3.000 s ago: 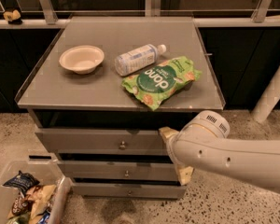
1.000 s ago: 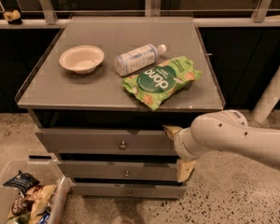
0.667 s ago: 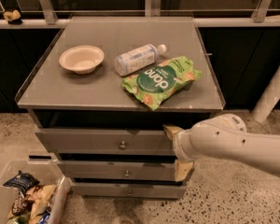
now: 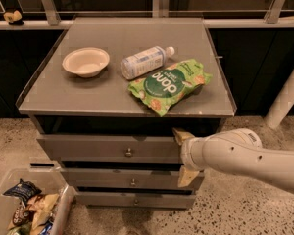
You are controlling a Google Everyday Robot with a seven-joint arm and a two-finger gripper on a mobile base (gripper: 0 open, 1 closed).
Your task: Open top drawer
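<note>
Gaping gripper (image 4: pixel 183 155) sits at top drawer (image 4: pixel 108 148) right end.

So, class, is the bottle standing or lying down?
The bottle lies on its side on the cabinet top, cap pointing right. The pincer is at the top drawer's right end.

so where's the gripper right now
In the camera view, the gripper is at the right end of the top drawer, below the green snack bag.

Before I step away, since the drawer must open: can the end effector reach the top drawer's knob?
Probably yes: the end effector sits at the top drawer's right end, and nothing lies between it and the knob.
</note>
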